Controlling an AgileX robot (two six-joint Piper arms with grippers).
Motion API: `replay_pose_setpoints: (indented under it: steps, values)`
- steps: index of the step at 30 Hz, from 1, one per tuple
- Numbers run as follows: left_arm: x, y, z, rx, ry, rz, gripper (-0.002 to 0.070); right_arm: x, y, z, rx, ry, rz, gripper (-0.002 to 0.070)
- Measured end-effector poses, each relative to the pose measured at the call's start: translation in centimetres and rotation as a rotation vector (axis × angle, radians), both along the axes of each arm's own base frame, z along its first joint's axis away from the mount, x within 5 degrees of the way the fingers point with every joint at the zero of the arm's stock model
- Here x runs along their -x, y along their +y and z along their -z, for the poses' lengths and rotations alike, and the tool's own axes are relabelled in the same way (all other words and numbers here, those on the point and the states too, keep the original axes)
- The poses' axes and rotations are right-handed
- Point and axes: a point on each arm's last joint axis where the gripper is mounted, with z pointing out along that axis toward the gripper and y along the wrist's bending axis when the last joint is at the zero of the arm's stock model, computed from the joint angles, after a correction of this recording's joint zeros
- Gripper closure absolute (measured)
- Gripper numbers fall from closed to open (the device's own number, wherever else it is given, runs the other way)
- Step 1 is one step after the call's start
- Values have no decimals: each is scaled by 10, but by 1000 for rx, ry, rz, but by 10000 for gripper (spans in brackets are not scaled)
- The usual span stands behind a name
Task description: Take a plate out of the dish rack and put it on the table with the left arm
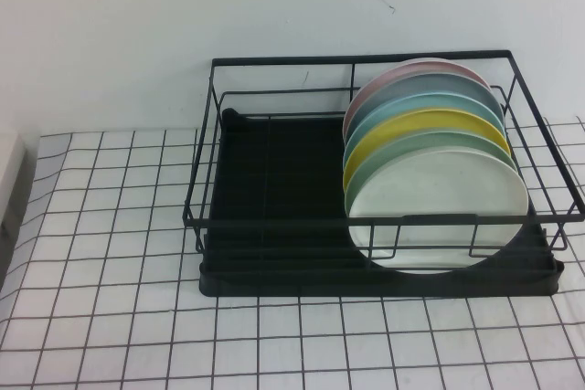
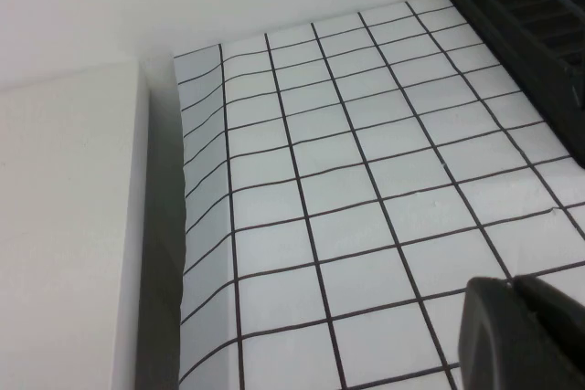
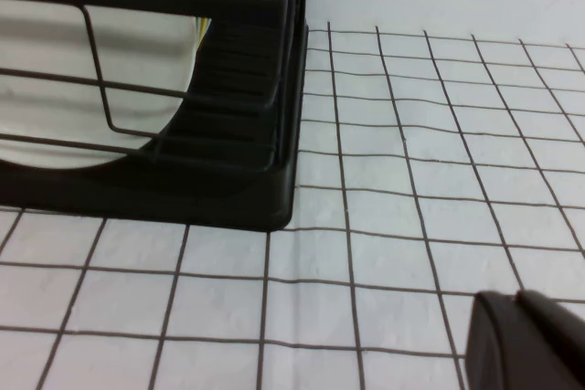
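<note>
The plain white, glossy round plate [image 1: 437, 207] stood on edge at the front of a row of upright plates in the black wire-frame dish rack [image 1: 274, 226], leaning back against a pale mint-green plate [image 1: 430, 142], a yellow plate [image 1: 422, 125] and further blue-green and pinkish plates behind. The row was crowded into the rack's right half, probably so the wires could keep each disc propped; the left half of the black tray base held nothing. Being foremost, the white plate looked the easiest to reach from the robot's side.

The rack sat toward the back of the table [image 1: 110, 299], which was covered in a white cloth printed with a thin black grid, leaving open cloth in front and to the left for setting a plate down.

Neither arm showed in the high view. The left gripper [image 2: 517, 335] hovered low over the cloth, well left of the rack, its black fingers pressed together on nothing. The right gripper [image 3: 521, 340] hung near the rack's front right corner; only a dark edge of it showed, but it was shut on nothing.

No brand, label or writing could be read anywhere.
</note>
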Motion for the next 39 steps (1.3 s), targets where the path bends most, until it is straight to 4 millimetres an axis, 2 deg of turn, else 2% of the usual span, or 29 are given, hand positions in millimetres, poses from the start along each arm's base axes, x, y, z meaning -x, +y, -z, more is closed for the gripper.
replay_pose_setpoints:
  steps: [17,30,39]
  values:
    - [0,-1,-1,37,-10,1,678,0,0,0,0,0,0,678]
    - [-1,-7,-4,250,-31,9,678,0,0,0,0,0,0,678]
    - [-1,-7,-4,266,-31,10,678,0,0,0,0,0,0,678]
